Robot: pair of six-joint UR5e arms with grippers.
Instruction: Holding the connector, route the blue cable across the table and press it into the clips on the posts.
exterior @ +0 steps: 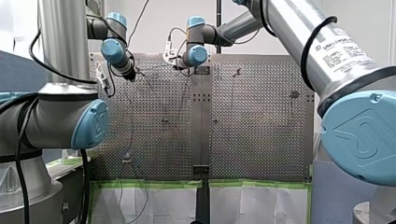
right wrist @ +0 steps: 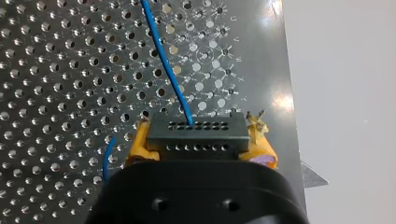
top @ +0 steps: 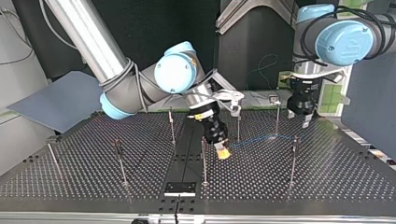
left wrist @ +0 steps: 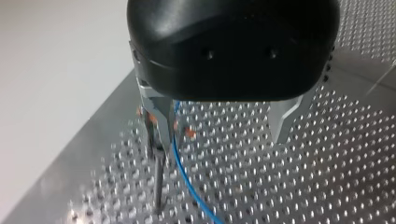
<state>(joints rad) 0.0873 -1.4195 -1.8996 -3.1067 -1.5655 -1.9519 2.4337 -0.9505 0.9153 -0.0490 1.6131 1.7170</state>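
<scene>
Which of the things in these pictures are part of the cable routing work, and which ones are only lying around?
Part of the job: thin blue cable; dark grey rectangular connector, clamped in my right gripper; thin metal posts; my left gripper, open beside one post.
Just lying about: flat grey sheet beside the table; green tape along the table's edge; small black plate.
</scene>
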